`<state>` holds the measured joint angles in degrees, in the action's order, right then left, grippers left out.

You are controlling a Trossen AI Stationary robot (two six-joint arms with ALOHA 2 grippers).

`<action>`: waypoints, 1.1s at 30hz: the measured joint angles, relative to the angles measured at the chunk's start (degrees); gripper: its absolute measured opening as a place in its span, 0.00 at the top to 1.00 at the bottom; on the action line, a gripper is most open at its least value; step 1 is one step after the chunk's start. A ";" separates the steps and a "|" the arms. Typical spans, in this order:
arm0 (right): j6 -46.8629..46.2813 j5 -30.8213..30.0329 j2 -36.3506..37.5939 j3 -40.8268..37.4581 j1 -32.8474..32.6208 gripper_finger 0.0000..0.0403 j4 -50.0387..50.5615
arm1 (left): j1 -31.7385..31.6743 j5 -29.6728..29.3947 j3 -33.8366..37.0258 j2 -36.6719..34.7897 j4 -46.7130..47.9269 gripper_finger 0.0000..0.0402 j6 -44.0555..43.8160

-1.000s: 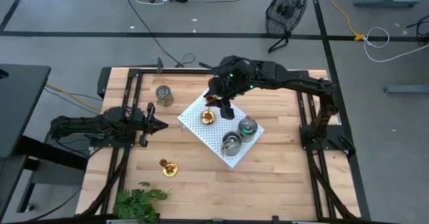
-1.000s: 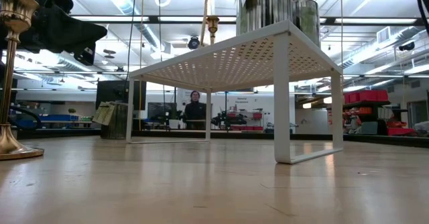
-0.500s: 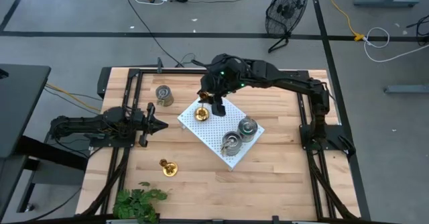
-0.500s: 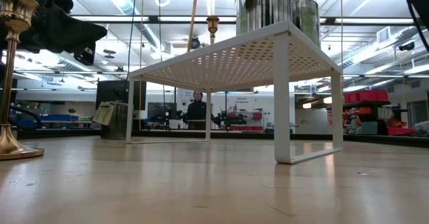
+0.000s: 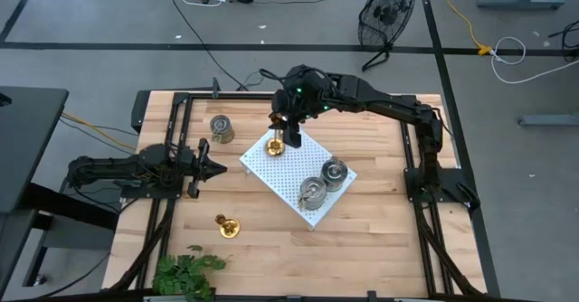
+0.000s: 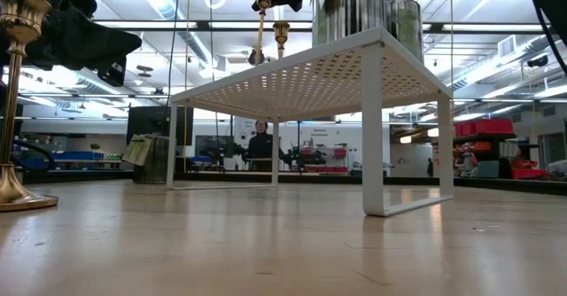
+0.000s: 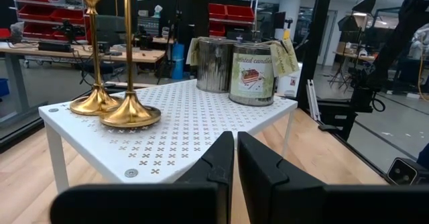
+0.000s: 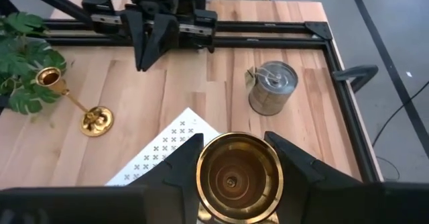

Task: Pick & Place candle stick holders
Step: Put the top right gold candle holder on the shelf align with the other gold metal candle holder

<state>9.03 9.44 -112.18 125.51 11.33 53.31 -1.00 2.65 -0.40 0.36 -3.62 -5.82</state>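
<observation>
While the left gripper [image 5: 209, 167] waits at the nine o'clock side of the counter [image 5: 362, 221] with its fingers [image 7: 221, 160] pressed together and empty, the right gripper [image 5: 286, 126] hovers over the eleven o'clock corner of the white perforated board [image 5: 289, 177]. Its fingers [image 8: 181, 160] clasp the cup of a brass candle stick holder [image 8: 238, 177], which hangs upright with its round base at the board's corner; whether that base touches the board cannot be told. A second brass holder [image 7: 94, 96] shows just beside it on the board in the left wrist view. Two silver-grey holders [image 5: 323, 181] stand side by side on the board's four o'clock half, touching or nearly so. A third silver-grey holder [image 5: 221, 128] stands on the bare counter at eleven o'clock, apart from the board. A third brass holder [image 5: 226, 225] stands upright on the counter at seven o'clock, near the green plant [image 5: 185, 273]. A person [image 6: 260, 145] stands far beyond the counter.
</observation>
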 joint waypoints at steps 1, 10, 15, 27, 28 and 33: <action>-0.01 0.01 0.00 0.00 0.07 0.66 0.01 | -0.02 -0.02 0.02 -0.02 0.00 0.94 0.02; 0.03 0.27 0.00 0.00 0.51 0.66 -0.19 | 0.00 -0.01 0.01 -0.01 0.01 0.94 0.02; 0.45 0.67 0.00 0.00 0.49 0.66 -0.17 | -0.01 -0.02 0.01 0.00 0.00 0.94 0.02; 0.68 0.60 -0.81 0.08 0.49 0.66 -0.07 | -0.02 -0.02 0.02 -0.02 0.02 0.94 0.02; 0.68 0.60 -0.81 0.09 0.49 0.66 -0.20 | -0.02 -0.02 0.00 0.00 0.00 0.94 0.00; 0.66 0.60 -0.81 0.08 0.54 0.65 -0.23 | 0.00 -0.02 0.00 0.00 0.02 0.94 0.00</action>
<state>9.69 10.04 -112.99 125.59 11.87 53.08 -0.99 2.63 -0.40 0.36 -3.60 -5.82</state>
